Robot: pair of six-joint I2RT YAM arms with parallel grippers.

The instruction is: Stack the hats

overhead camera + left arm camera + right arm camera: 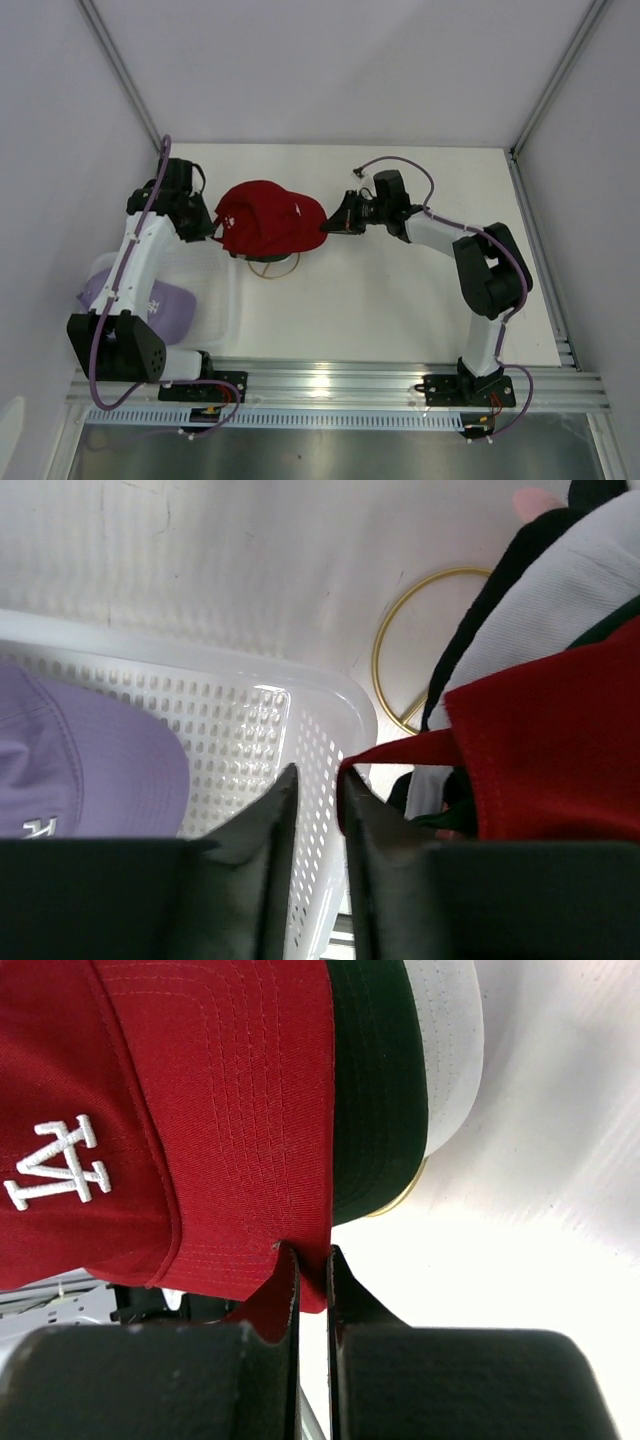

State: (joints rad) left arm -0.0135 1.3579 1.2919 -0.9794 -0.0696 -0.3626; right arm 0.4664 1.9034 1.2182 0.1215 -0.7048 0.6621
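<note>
Count: one white mesh basket (260, 730), six hats (270, 220), one gold wire-ring stand (377, 665), two grippers.
Basket, left of the stand: holds one lavender cap (90, 760).
On the stand: five stacked, red cap (200, 1110) uppermost, over dark green (370, 1090), white (450, 1050), black (495, 590), pink (535, 500).
Left gripper (318, 775), left of the stand at the stack's back: fingers narrowly parted, the red cap's back strap caught on one finger.
Right gripper (312, 1255), right of the stand: pinched on the red cap's brim.

I see a lab test cell — bare white walls (330, 60), aluminium posts (560, 72), white table (400, 300), metal rail (340, 385).
</note>
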